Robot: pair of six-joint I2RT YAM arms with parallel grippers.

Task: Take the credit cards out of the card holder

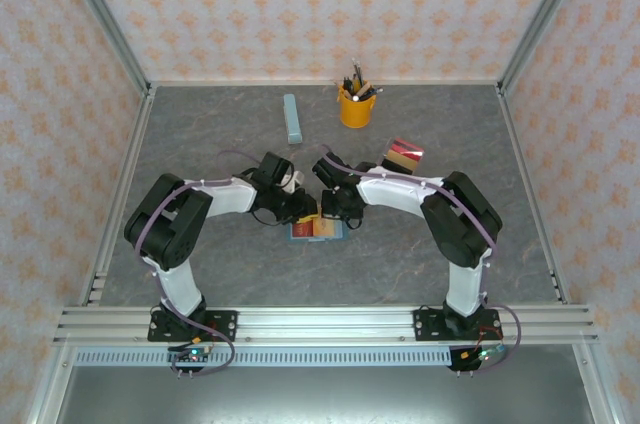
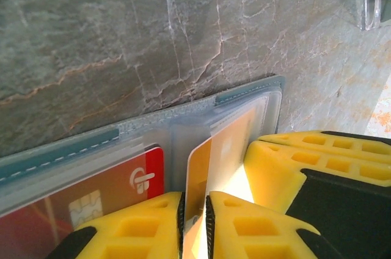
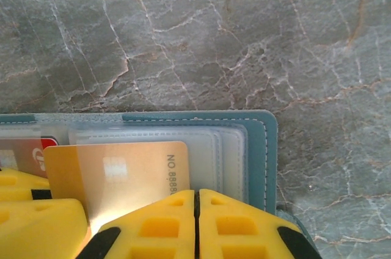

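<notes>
Left gripper point(image 2: 195, 204) closing on the edge of the tan-gold card point(image 3: 122, 167), right gripper point(image 3: 197, 198) closed fingers-together over the right half of the open card holder point(image 3: 259, 149) at mid-table, red card point(image 2: 122, 176) seated in its left pocket; beyond lie two loose cards point(image 1: 403, 154), then the pen cup point(image 1: 355, 107).

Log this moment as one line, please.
stage: card removal | left hand: closing on gold card | right hand: shut, over holder | gold card: partly out | red card: in pocket
</notes>
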